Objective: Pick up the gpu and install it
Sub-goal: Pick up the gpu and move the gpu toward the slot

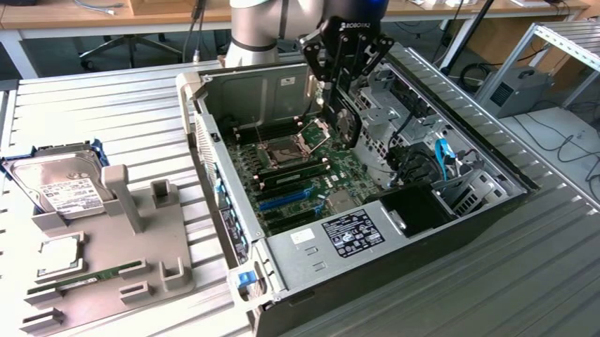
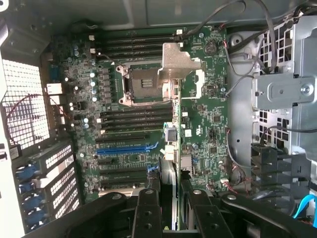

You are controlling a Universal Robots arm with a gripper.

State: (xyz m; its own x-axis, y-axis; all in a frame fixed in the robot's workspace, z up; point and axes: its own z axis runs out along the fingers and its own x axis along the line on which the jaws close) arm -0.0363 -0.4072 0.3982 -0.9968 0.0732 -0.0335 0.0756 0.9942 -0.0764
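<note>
My gripper [image 1: 342, 95] hangs over the open computer case [image 1: 310, 270], shut on the gpu [image 1: 347, 125], a thin dark card held on edge and pointing down above the motherboard [image 1: 305, 179]. In the wrist view the black fingers [image 2: 148, 210] clamp the gpu [image 2: 170, 136], seen edge-on as a narrow strip running across the board. The card hangs clear of the board, over the area between the CPU socket [image 2: 143, 84] and the drive cage [image 2: 282, 94]. The blue expansion slot [image 2: 126, 148] [image 1: 281, 201] lies beside the card's line and apart from it.
On the exterior view's left, a grey fixture [image 1: 112, 274] holds a silver hard drive [image 1: 66, 186], a processor [image 1: 58, 256] and a green memory stick [image 1: 89, 276]. Inside the case, blue cables [image 1: 440, 156] and metal bays crowd the exterior view's right side. The case walls stand high around the board.
</note>
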